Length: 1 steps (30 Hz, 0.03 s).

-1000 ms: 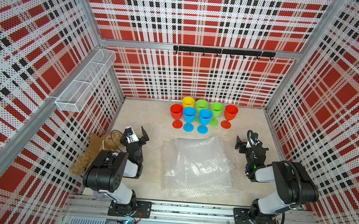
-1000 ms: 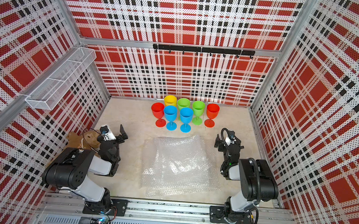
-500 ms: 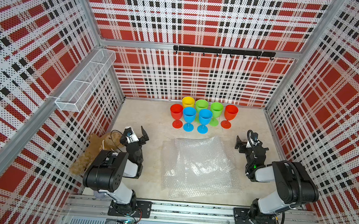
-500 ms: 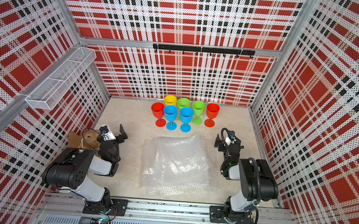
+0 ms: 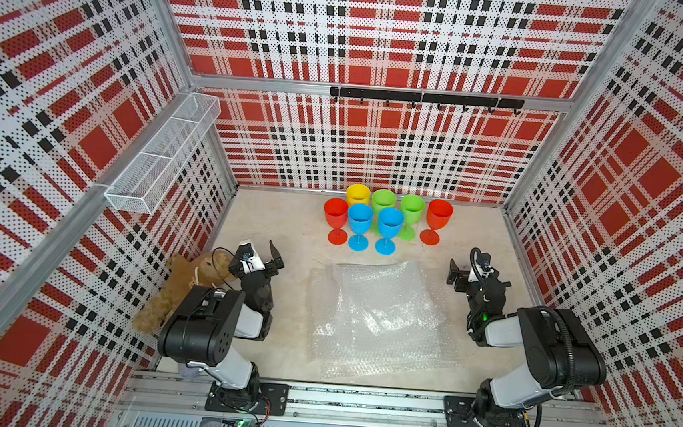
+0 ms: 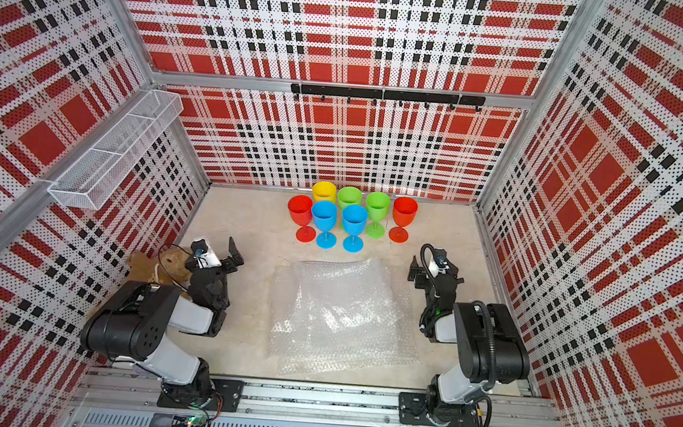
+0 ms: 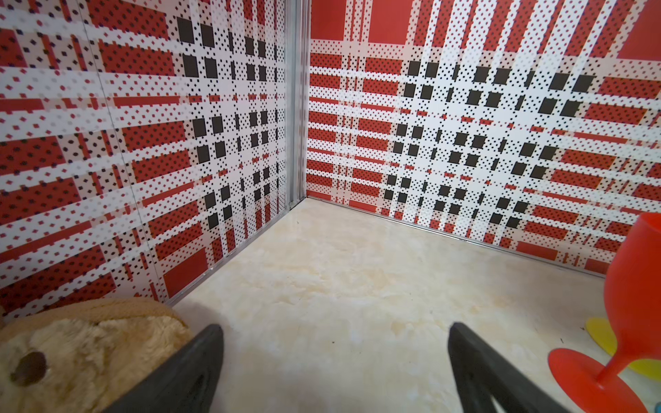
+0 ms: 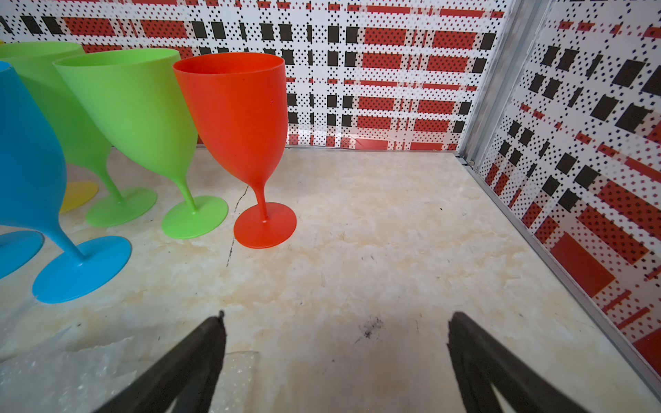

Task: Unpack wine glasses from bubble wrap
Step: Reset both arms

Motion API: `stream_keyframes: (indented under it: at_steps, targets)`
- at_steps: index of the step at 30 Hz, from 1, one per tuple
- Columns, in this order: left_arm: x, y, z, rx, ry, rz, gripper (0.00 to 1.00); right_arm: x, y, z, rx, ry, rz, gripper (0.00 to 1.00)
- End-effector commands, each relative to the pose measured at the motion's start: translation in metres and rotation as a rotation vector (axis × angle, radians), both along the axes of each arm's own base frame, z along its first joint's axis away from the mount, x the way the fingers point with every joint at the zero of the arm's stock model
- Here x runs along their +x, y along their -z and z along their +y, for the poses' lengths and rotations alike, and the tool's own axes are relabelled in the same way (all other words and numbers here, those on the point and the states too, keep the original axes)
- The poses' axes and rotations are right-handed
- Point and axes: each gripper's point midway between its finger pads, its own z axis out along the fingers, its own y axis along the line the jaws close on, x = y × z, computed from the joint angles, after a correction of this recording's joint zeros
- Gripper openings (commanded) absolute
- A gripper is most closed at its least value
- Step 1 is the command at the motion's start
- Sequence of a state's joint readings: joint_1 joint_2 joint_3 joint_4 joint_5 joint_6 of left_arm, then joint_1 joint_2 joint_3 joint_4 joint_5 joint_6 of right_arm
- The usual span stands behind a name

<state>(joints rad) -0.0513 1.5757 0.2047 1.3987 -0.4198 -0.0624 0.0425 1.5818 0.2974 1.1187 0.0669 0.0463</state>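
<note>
Nothing has moved: my left claw [image 7: 334, 327] and right claw [image 8: 336, 314] gape empty, flanking the bubble wrap [image 5: 377, 321]; only my left wrist shows the teddy bear [image 7: 71, 357] eye.

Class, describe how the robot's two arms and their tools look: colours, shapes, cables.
Both the left arm and right arm have bulky black joint housings joined by white links. A black ribbed hose loops over the right arm; a thin black cable curls by the left. The left tool and right tool each have two flat, tapering black fingers.
</note>
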Motion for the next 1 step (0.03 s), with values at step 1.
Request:
stream_keyframes:
  at_steps: [1]
  targets:
    - [0.0019,-0.0025,-0.0011,0.004,0.011,-0.008,0.98,0.0021,-0.0089,-0.003,-0.001,0.003,-0.028,1.0]
